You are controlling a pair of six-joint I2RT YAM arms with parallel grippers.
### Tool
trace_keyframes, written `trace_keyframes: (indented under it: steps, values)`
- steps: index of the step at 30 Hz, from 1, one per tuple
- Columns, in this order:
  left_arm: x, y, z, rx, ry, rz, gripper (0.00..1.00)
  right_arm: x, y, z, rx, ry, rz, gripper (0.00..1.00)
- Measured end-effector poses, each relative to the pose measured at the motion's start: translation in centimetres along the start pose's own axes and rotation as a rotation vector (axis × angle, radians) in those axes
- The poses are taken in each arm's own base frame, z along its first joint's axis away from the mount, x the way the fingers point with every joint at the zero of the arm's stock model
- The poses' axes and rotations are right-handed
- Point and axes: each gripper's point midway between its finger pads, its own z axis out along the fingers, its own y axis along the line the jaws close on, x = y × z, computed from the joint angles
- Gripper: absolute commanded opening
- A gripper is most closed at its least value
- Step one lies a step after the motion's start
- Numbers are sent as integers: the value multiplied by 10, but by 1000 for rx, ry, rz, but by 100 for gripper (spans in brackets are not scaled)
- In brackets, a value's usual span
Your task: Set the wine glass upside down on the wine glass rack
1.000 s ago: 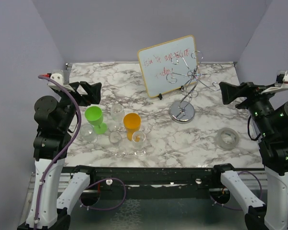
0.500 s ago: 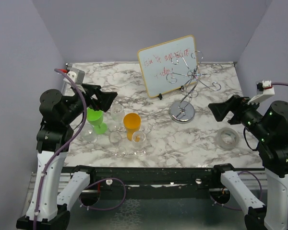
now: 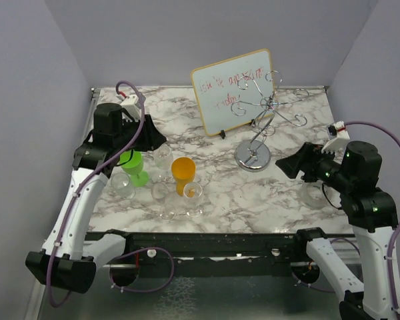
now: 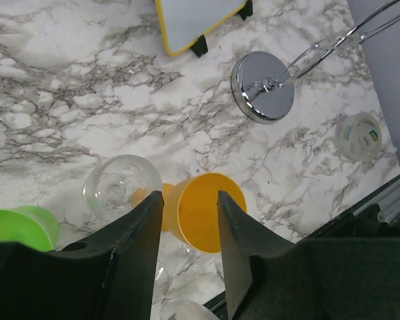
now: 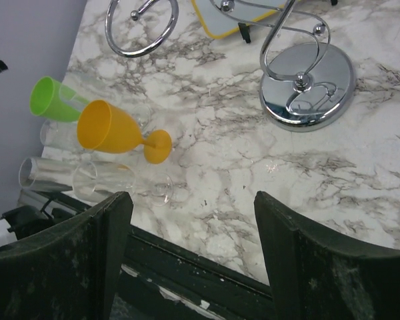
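Note:
Several clear wine glasses (image 3: 163, 155) stand in a cluster at the front left, with an orange goblet (image 3: 183, 171) and a green goblet (image 3: 131, 163) among them. The wine glass rack (image 3: 253, 157), a silver wire tree on a shiny disc base, stands right of centre. My left gripper (image 3: 155, 137) hovers above the cluster, open with a narrow gap. In the left wrist view the left gripper (image 4: 189, 197) frames the orange goblet (image 4: 203, 213) far below, beside a clear wine glass (image 4: 120, 187). My right gripper (image 3: 284, 165) hangs open and empty just right of the rack base (image 5: 308, 83).
A tilted whiteboard (image 3: 232, 90) with red writing stands behind the rack. A clear tape roll (image 3: 315, 194) lies at the front right, partly under my right arm. The table's near edge rail (image 5: 207, 267) shows below the right gripper (image 5: 193, 200).
Both arms have swung in from the table's sides toward the middle. The left gripper now hangs over the glass cluster and its jaws have narrowed. The right jaws have narrowed slightly.

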Motion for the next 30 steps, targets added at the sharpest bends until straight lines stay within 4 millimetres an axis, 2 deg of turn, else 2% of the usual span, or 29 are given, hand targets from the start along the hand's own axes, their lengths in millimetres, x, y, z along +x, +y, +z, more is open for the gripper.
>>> trace_keyframes:
  steps: [9, 11, 17, 21, 26, 30]
  values:
    - [53, 13, 53, -133, 227, 19, 44, 25, -28, 28, 57, -20, 137, 71]
    - [59, 21, 58, -186, 251, 25, 44, 29, -33, 33, 75, -16, 161, 65]
    - [58, 33, 75, -264, 282, 43, 38, 39, -42, 44, 92, -12, 213, 59]
    - [68, 34, 91, -289, 334, 65, 33, 44, -46, 47, 105, -2, 236, 59]
    - [85, 42, 99, -365, 424, 116, 20, 42, -52, 48, 133, -14, 236, 59]
    - [85, 45, 99, -413, 445, 156, 8, 43, -58, 51, 163, -6, 242, 60]
